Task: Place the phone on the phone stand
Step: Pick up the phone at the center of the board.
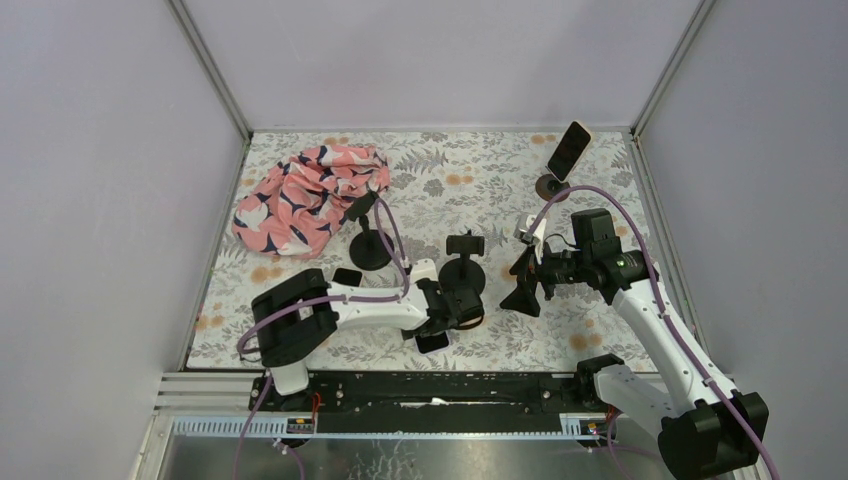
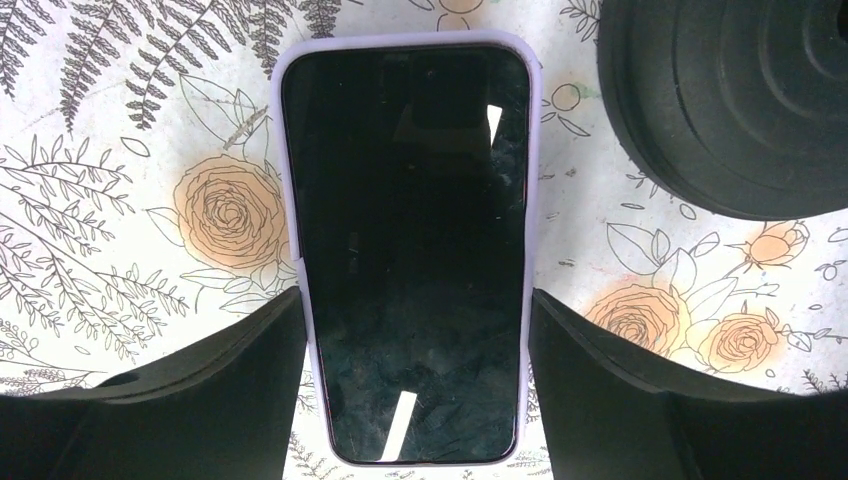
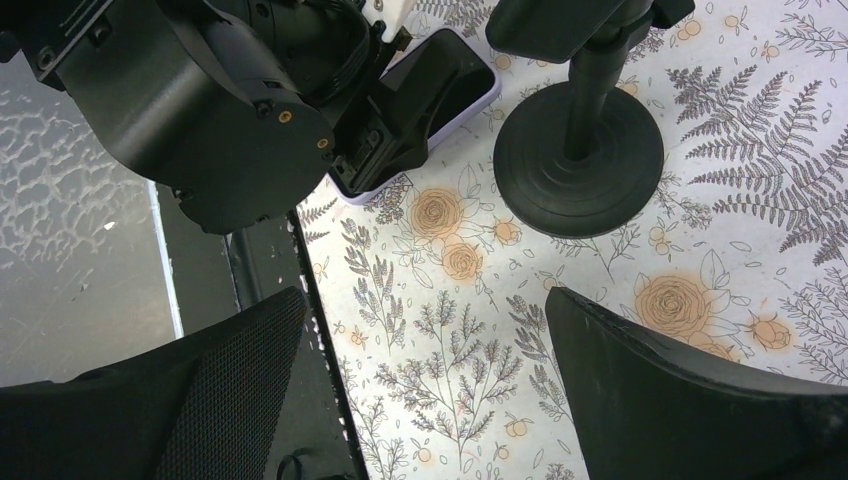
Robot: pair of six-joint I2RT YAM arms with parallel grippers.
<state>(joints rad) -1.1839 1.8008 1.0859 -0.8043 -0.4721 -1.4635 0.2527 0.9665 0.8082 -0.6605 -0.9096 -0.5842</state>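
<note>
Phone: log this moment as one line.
phase: grasp | phone: flat on table beside phone stand | left claw: astride phone, grip unclear | right claw: open, empty

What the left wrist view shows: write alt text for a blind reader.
A lilac-cased phone lies screen up on a floral tablecloth, the black fingers of the left gripper close against its long edges. A black stand base fills the upper right corner.

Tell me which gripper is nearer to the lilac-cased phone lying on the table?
Left. The left gripper straddles the phone, a finger at each long edge; the right gripper hangs apart, right of the phone stand.
</note>
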